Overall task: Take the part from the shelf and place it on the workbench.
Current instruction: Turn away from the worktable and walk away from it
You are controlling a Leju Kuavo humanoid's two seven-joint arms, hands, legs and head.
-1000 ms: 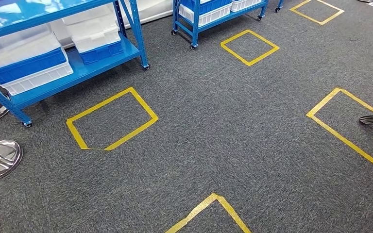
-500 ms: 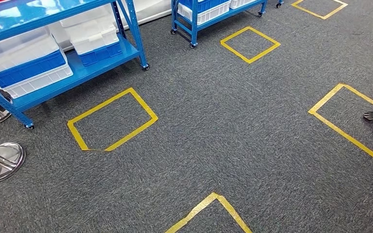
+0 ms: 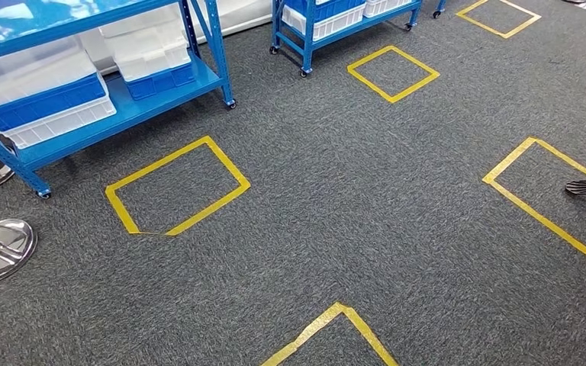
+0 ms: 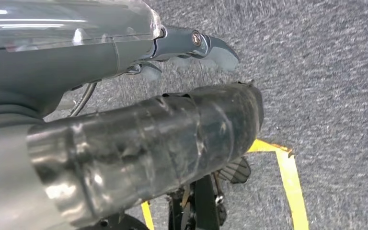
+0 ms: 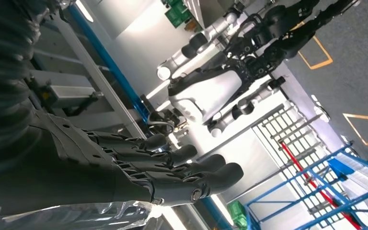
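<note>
One empty right robot hand (image 5: 163, 167) has fingers outstretched; the left robot hand's (image 4: 143, 129) grasp cannot be told.

Left hand (image 4: 191, 48) empty, right hand (image 5: 139, 167) fingers (image 5: 206, 179) extended, empty

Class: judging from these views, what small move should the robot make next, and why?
Probably step and turn toward the blue shelf at the head view's upper left. It stands well off across grey carpet, its white and blue bins out of reach. The right hand holds nothing, fingers extended; the left hand seems empty.
</note>
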